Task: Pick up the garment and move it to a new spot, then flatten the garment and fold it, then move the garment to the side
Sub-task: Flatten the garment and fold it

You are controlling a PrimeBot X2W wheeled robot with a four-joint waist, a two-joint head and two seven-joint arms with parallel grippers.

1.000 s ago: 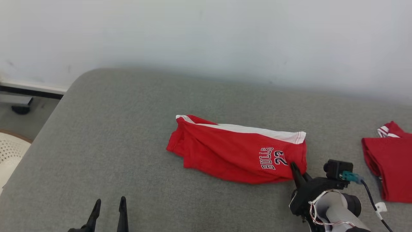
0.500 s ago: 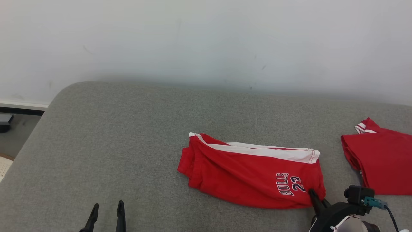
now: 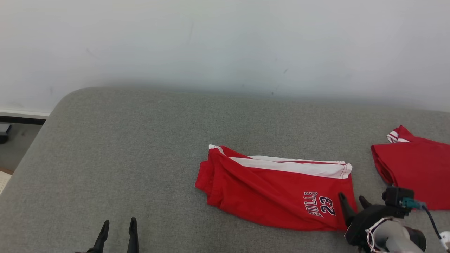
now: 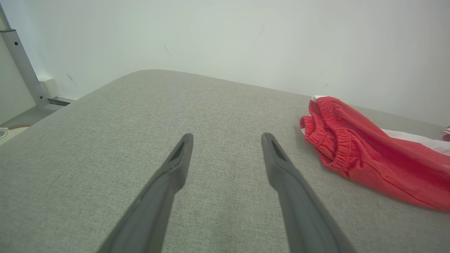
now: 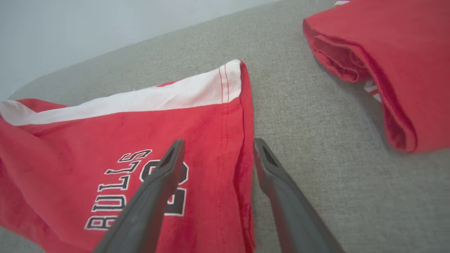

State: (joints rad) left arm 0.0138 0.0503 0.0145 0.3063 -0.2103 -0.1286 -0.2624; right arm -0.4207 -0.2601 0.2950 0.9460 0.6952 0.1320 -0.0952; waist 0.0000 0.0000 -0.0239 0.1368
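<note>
The garment (image 3: 274, 189) is a pair of red shorts with a white side stripe and "BULLS 23" print, lying folded on the grey cushion (image 3: 140, 158). My right gripper (image 3: 351, 196) stands open at its right hem corner. In the right wrist view the right gripper (image 5: 218, 142) has one finger over the garment (image 5: 123, 140) and the other over bare grey fabric, with the hem edge lying below the gap. My left gripper (image 3: 119, 221) is open near the front edge, well left of the shorts. In the left wrist view the left gripper (image 4: 226, 137) holds nothing, and the garment's waistband (image 4: 330, 140) lies to its right.
A second folded red garment (image 3: 415, 172) lies at the far right, close to my right arm; it also shows in the right wrist view (image 5: 404, 52). A pale wall (image 3: 225, 42) backs the cushion. The cushion's rounded left edge drops to the floor (image 3: 17, 140). A metal post (image 4: 21, 63) stands far left.
My right gripper was shut on the garment's right hem and has now opened, letting it go; the shorts lie flat. The camera shifted earlier, so the scene sits lower and further left. Left gripper unchanged.
</note>
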